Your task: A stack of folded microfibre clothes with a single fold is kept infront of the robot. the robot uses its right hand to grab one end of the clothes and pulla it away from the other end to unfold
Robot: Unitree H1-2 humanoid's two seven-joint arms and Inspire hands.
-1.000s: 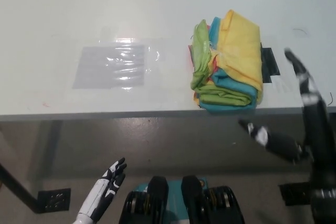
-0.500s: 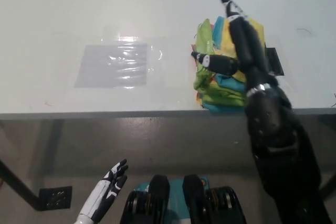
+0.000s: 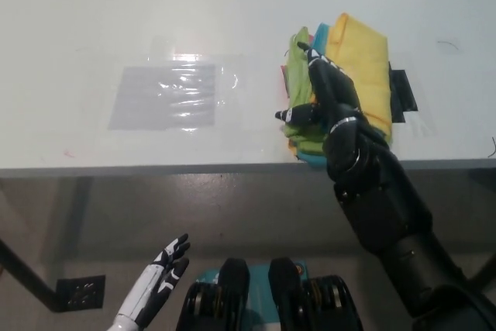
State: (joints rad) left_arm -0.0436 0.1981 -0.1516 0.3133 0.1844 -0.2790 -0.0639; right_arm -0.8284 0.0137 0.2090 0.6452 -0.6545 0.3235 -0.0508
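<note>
cloth stack partly behind right hand

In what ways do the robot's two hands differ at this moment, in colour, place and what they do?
The right hand is black; the left hand is white. The right hand lies over the stack of folded cloths on the table, while the left hand hangs low, below the table edge, touching nothing. The left hand's fingers are apart and hold nothing; whether the right hand grips cloth cannot be told.
</note>
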